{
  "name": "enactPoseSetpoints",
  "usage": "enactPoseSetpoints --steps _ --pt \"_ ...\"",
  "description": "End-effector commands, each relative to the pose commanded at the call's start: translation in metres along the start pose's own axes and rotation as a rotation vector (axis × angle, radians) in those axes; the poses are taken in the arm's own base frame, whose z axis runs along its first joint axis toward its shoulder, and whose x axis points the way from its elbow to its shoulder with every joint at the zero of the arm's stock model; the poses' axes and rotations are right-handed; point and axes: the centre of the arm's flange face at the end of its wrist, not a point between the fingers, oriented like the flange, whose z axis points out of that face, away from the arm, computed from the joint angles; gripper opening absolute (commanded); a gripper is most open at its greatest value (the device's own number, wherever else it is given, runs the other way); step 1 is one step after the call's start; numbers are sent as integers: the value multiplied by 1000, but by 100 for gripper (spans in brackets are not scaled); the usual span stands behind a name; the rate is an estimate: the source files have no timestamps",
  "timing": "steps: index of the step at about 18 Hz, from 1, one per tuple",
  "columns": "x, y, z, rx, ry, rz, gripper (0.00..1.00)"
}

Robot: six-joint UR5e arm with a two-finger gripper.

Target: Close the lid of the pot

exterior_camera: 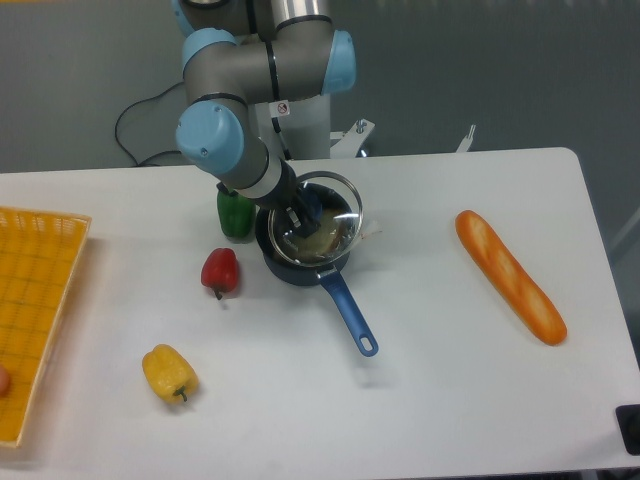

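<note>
The small dark-blue saucepan (300, 268) stands on the white table, its long blue handle (348, 311) pointing toward the front right. The round clear glass lid (335, 215) with its thin metal rim is held tilted over the pot, its far edge raised. My gripper (300, 216) reaches in from the back left and is shut on the lid, at what looks like its knob. The pot's inside is mostly hidden behind the lid and gripper.
A green pepper (235, 213) stands just left of the pot, partly behind the arm. A red pepper (220, 271) and a yellow pepper (168, 372) lie front left. A yellow basket (40, 300) is at the left edge. A baguette (509, 276) lies at right.
</note>
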Motion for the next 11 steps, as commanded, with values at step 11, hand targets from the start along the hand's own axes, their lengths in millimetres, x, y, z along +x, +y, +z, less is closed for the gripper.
enactPoseSetpoints --steps 11 --pt "-8 -3 -8 5 -16 1 91"
